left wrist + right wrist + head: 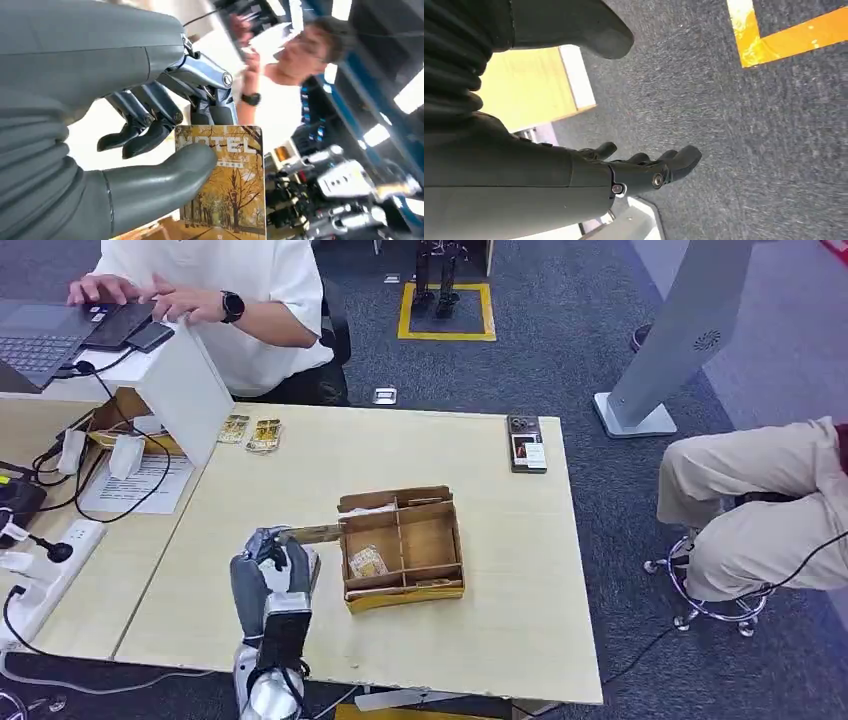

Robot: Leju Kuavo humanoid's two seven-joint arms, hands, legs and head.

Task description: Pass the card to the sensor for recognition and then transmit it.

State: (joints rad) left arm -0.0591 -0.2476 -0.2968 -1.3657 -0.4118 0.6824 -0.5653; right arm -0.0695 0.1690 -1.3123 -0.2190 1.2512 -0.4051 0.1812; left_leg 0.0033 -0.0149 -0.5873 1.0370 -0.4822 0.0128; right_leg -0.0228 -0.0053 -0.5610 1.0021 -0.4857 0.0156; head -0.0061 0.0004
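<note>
Left wrist view is showing the left hand point(150, 150) pinching a hotel card point(227, 190) beside the cardboard box point(402, 545); the right hand point(644, 167) is hanging released above carpet.

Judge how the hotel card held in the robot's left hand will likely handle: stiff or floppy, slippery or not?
The card stays flat though the left hand holds only one end, so it is probably stiff. Its printed face looks smooth, perhaps slippery under the thumb. Being thin, it is likely light.
</note>
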